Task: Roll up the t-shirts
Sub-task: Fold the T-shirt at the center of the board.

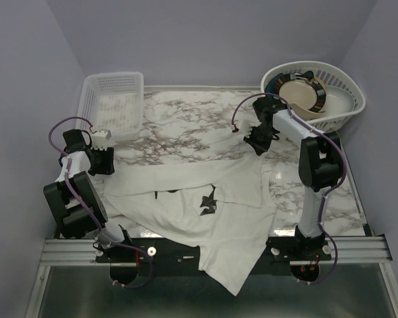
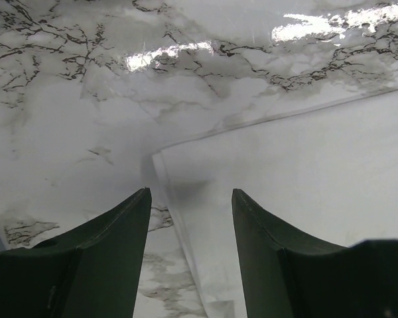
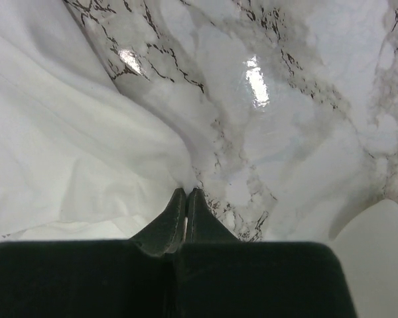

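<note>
The shirt (image 1: 186,218) is spread on the table (image 1: 186,122), black marks up, with its lower part hung over the near edge. The right gripper (image 3: 186,192) is closed at the far right hem. Cloth is puckered toward its tips, so a pinch is judged, presumably to anchor that side. The left gripper (image 2: 190,195) is held wide, jaws astride the far left corner, nothing gripped; this placement would suit a matching pinch before rolling. Counted: one shirt certain, a second not distinguishable; two grippers; a rectangular basket (image 1: 113,99); an oval basket (image 1: 345,93) holding dishes (image 1: 305,93).
</note>
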